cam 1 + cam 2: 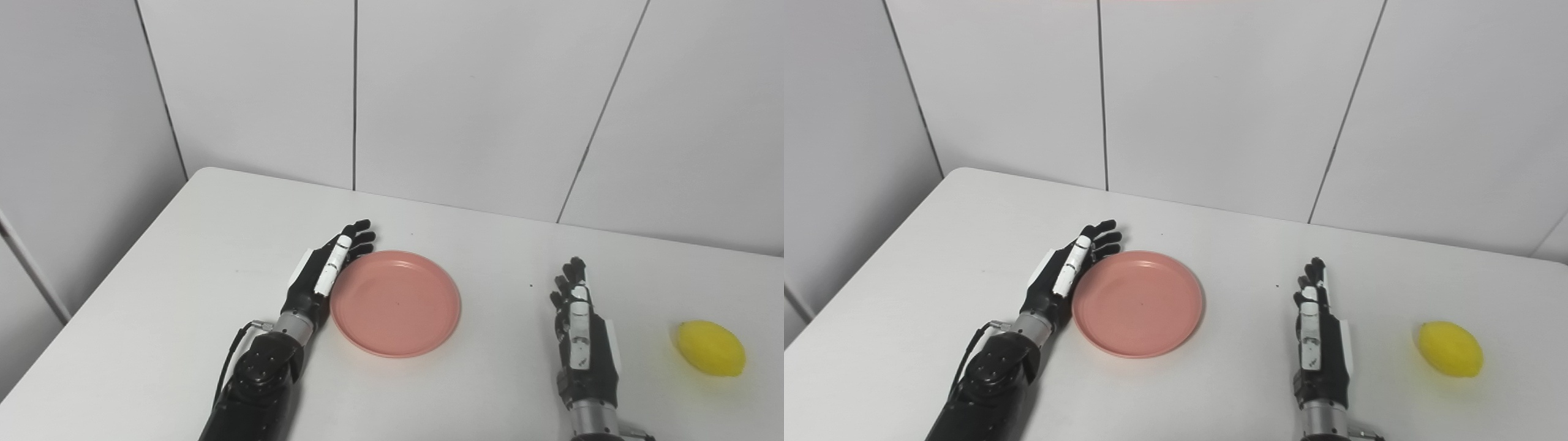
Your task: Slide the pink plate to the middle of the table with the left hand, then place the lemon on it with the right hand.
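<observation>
Left hand [321, 272] lies edge-on against the plate's [395, 302] left rim, fingers straight and together, holding nothing. Plate sits left of centre on the table [202, 245]. Looks like light, stiff plastic; should slide easily when pushed at the rim. Right hand [582, 334] rests edge-on, fingers extended, empty. Lemon [712, 348] is well off to its right: smooth, rounded, may roll, so take it across the middle.
</observation>
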### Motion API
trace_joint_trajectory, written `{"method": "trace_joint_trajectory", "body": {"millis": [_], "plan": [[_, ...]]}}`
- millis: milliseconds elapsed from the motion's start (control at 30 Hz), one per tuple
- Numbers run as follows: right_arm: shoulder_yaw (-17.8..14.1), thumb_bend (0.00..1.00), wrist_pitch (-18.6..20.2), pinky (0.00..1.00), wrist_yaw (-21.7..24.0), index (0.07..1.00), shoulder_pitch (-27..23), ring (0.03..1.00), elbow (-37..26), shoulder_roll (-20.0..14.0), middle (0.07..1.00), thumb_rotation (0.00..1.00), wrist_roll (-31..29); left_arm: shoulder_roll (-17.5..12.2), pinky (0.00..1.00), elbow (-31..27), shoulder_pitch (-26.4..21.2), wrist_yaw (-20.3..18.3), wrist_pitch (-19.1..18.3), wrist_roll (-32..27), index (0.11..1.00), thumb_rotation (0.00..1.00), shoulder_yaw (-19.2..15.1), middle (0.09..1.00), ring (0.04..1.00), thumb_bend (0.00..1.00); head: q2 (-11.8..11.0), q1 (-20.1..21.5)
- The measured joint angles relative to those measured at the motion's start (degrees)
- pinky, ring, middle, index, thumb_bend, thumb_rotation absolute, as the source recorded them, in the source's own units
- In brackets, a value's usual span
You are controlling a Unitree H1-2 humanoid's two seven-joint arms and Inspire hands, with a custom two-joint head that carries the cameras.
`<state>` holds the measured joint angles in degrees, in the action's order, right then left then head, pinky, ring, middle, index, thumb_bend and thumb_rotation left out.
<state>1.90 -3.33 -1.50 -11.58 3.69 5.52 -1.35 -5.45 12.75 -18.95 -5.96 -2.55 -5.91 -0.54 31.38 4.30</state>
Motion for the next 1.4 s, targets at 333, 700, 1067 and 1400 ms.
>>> {"method": "trace_joint_trajectory", "body": {"millis": [333,700,1067,1400], "plan": [[1.8,0.71,4.2,1.0,-0.1,1.0,-1.1,1.0,-2.0,1.1,1.0,1.0,0.6,0.9,0.86,-2.5,0.6,-0.5,-3.8,-1.8,0.835,1.0,-0.1,0.851,0.859,0.49,1.4,5.7],[2.4,0.74,6.6,1.0,-0.1,1.0,-1.2,1.0,-2.8,1.1,1.0,1.0,0.6,3.8,0.87,-4.1,1.2,0.5,-5.5,-2.2,0.844,1.0,-0.5,0.857,0.868,0.49,3.8,8.0],[2.9,0.76,7.2,1.0,-0.1,1.0,-1.9,1.0,-4.2,0.9,1.0,1.0,1.9,6.8,0.87,-5.1,1.8,2.5,-5.9,-2.7,0.839,1.0,-1.1,0.863,0.876,0.45,4.9,7.1],[2.4,0.75,8.4,1.0,0.7,1.0,-1.9,1.0,-4.5,0.6,1.0,1.0,1.5,7.8,0.89,-6.4,2.0,5.1,-7.0,1.1,0.881,1.0,1.0,0.897,0.908,0.49,5.6,5.2]]}}
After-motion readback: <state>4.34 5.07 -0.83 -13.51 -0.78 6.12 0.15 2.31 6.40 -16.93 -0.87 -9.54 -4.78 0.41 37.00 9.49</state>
